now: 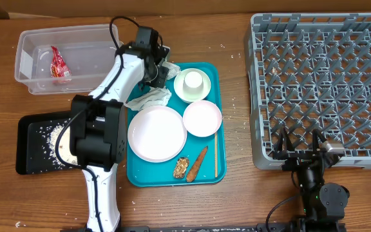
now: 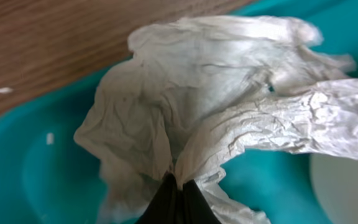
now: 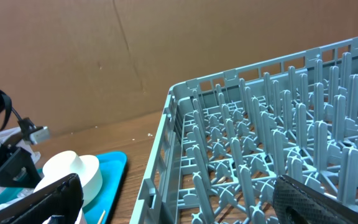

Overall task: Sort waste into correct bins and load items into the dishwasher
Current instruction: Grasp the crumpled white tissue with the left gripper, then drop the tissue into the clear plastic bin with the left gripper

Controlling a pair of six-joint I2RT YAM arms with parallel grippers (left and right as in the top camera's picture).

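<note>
My left gripper (image 2: 178, 182) is shut on a fold of a crumpled white napkin (image 2: 210, 112) over the teal tray's far-left corner. In the overhead view that gripper (image 1: 158, 76) sits above the napkin (image 1: 148, 98). A large plate (image 1: 156, 133), a smaller dish (image 1: 202, 118) and a cup (image 1: 192, 82) rest on the tray. A carrot-like stick (image 1: 197, 164) and a brown lump (image 1: 181, 168) lie near its front. My right gripper (image 1: 299, 145) is open and holds nothing at the front-left edge of the grey dish rack (image 1: 321, 84).
A clear tub (image 1: 76, 38) at the far left holds a red wrapper (image 1: 59, 64). In front of it a black tray (image 1: 31, 148) carries white crumbs (image 1: 50, 138). A thin wooden stick (image 1: 215, 154) lies along the right side of the teal tray (image 1: 172, 179).
</note>
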